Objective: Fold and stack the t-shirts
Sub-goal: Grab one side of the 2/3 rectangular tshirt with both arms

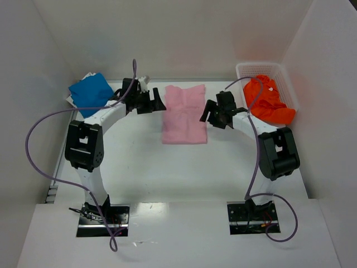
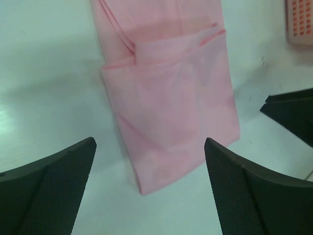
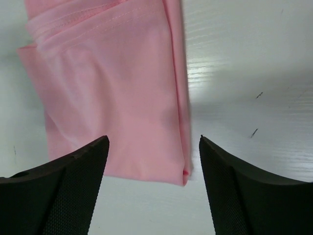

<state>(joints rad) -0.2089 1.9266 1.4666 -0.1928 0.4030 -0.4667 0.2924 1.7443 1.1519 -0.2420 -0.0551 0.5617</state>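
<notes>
Got the pink t-shirt (image 1: 184,114) folded flat mid-table; left gripper (image 1: 160,104) and right gripper (image 1: 205,115) flanking it, both spread wide, gripping nothing; blue t-shirt (image 1: 89,92) back left; orange t-shirt (image 1: 268,101) crumpled, spilling from white mesh basket (image 1: 245,68) back right.

**Pink shirt lies folded beneath our spread end effector**

We see the pink t-shirt (image 2: 171,107) lying folded flat on the white counter (image 2: 44,73), its layered edges towards the top of the view. Our left end effector (image 2: 150,142) hangs over its near corner, black fingers (image 2: 58,181) spread wide. A black angular piece (image 2: 293,112) juts in from the right. A mesh basket (image 2: 299,22) corner shows top right.
</notes>
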